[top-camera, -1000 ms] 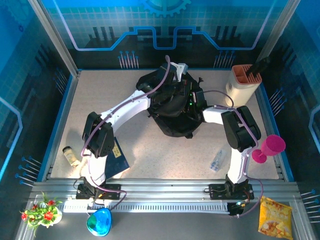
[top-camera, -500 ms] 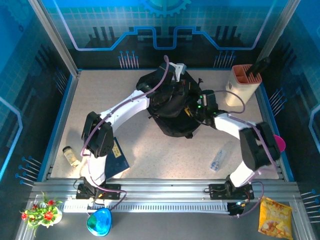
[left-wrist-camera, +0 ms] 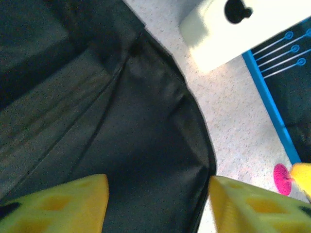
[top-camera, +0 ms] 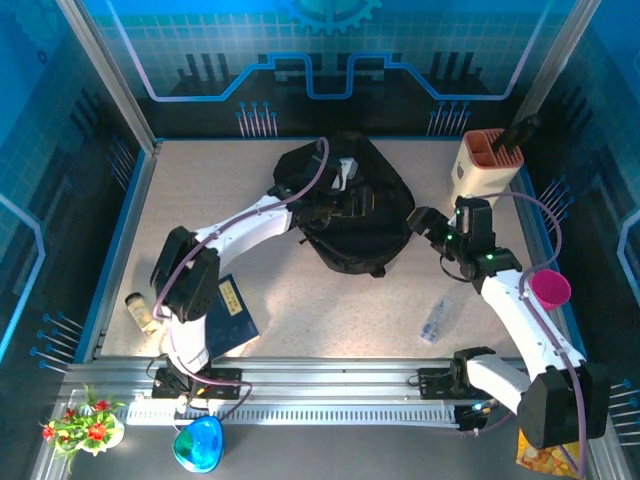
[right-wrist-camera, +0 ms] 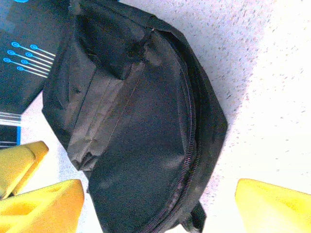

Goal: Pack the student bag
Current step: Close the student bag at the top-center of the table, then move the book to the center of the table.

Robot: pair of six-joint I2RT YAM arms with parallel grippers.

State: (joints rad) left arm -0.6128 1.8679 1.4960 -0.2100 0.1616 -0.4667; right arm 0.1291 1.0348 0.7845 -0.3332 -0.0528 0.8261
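top external | right gripper (top-camera: 424,224) withdrawn from student bag (top-camera: 362,248), jaws apart | left gripper (left-wrist-camera: 158,196) unclamped, now spread above it

A navy booklet (top-camera: 236,316) is lying at the near left of the surface (top-camera: 320,310), a small jar (top-camera: 142,313) sitting just beside it; a cream holder (top-camera: 484,166) is standing far right; a pink cup (top-camera: 549,288) and a clear packet (top-camera: 437,320) are resting near right.
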